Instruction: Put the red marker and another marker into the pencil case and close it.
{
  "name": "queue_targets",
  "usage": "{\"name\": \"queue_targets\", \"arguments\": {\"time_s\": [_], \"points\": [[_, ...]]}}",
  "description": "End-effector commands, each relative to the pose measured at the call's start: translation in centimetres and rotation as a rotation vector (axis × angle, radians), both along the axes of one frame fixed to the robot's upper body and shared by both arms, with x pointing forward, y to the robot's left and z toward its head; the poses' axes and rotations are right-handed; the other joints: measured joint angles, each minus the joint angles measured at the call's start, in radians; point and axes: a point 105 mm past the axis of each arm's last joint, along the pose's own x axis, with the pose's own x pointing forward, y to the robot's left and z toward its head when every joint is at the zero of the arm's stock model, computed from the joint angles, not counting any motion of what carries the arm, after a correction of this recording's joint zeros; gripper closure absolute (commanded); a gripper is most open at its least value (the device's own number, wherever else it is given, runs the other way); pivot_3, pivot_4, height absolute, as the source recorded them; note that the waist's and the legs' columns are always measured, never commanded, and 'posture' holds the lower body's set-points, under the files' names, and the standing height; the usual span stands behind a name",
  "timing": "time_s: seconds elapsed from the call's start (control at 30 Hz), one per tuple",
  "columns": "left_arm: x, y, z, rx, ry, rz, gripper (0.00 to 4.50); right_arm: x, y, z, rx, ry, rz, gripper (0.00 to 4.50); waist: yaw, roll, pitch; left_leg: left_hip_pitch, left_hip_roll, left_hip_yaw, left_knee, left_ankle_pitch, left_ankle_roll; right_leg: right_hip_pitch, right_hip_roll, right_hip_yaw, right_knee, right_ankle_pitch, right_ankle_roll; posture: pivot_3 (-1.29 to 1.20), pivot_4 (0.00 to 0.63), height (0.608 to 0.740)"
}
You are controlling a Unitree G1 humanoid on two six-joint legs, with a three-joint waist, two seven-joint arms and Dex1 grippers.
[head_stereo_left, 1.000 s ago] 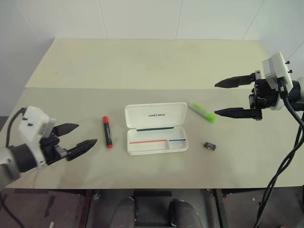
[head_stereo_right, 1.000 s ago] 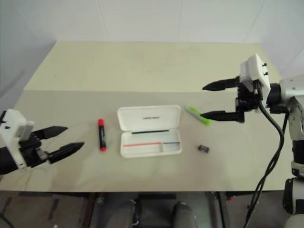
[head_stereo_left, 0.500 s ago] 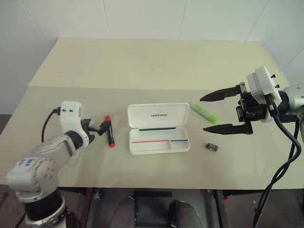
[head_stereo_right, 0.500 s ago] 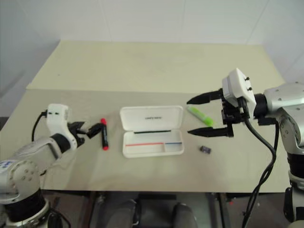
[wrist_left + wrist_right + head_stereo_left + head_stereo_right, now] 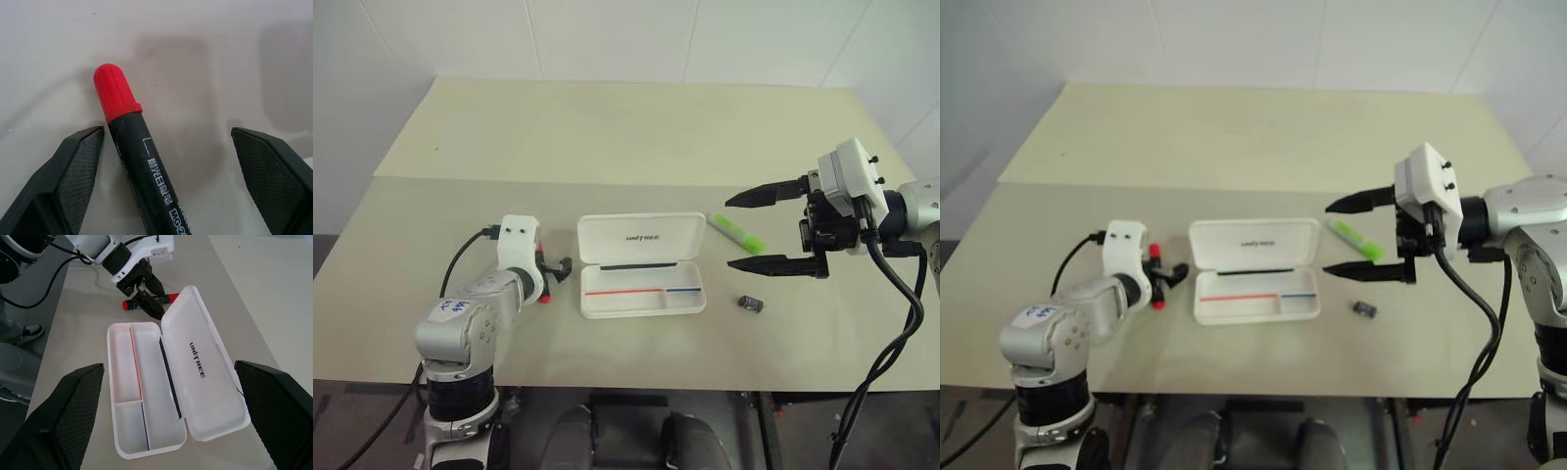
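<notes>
Left gripper [image 5: 166, 147] spread wide astride the red marker [image 5: 139, 161], lying on the table [image 5: 607, 137] beside the open pencil case [image 5: 640, 264]; centre before closing, pinching mid-barrel

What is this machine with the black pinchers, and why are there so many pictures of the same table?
It is a robot with two arms, and each arm ends in a gripper with two black fingers. Two pictures come from cameras in its head, looking down at the table. Two more come from cameras on its wrists. On the table lie an open white pencil case, a red marker, a lime-green highlighter and a small dark block. The left gripper is open around the red marker, which lies on the table. The right gripper is open too, hovering by the highlighter. Neither one holds anything.
</notes>
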Motion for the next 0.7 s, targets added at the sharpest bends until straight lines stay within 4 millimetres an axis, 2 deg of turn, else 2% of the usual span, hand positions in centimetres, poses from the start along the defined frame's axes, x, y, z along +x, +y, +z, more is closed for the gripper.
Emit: {"name": "queue_targets", "arguments": {"time_s": [0.03,0.07,0.13,0.23,0.43,0.63,0.7], "points": [[-0.1,0.2,-1.8,0.019,0.076,0.043,0.05,-0.3,-0.6,1.4,0.009,-0.058,-0.032,0.00,0.000,0.001,-0.001,0.000,0.000,0.000,0.000,0.000,0.000,0.000,0.000,0.000,0.000,0.000,0.000,0.00,0.150,0.740],[-0.1,0.0,-1.9,0.000,0.082,0.036,0.45,-0.2,-0.7,1.4,0.008,-0.059,-0.036,0.00,0.000,0.001,-0.001,0.000,0.000,0.000,0.000,0.000,0.000,0.000,0.000,0.000,0.000,0.000,0.000,0.00,0.150,0.740],[-0.1,-0.2,-2.0,-0.018,0.085,0.031,0.91,-0.3,-0.8,1.4,0.009,-0.061,-0.039,0.00,-0.001,0.002,-0.002,0.001,0.000,0.000,0.000,0.000,0.000,0.000,0.000,0.000,0.001,0.000,0.000,0.00,0.150,0.740],[0.0,-0.1,-1.9,-0.037,0.088,0.040,1.90,-0.3,-0.9,1.5,0.009,-0.068,-0.051,0.00,0.000,0.003,-0.002,0.000,0.000,0.000,0.000,0.000,0.000,0.000,0.000,0.000,0.000,0.000,0.000,0.00,0.150,0.740],[0.3,0.6,-1.5,0.029,0.065,0.038,3.88,-0.3,-0.7,1.6,0.016,-0.075,-0.047,0.00,0.002,0.003,-0.002,0.000,0.000,0.000,0.000,0.000,0.000,0.000,0.000,0.000,0.000,0.000,0.000,0.00,0.150,0.740],[0.5,1.8,-0.4,0.093,0.013,0.014,3.90,0.2,-0.8,1.4,0.022,-0.073,-0.054,0.00,0.002,0.003,-0.002,0.000,0.000,0.000,0.000,0.000,0.000,0.000,0.000,0.000,0.000,0.000,0.000,0.00,0.150,0.740],[0.6,2.9,1.1,0.134,-0.049,-0.019,3.90,0.3,-0.8,1.5,0.021,-0.074,-0.056,0.00,-0.001,0.003,-0.002,0.000,0.000,0.000,0.000,0.000,0.000,0.000,0.000,0.000,0.000,0.000,0.000,0.00,0.150,0.740]]}}
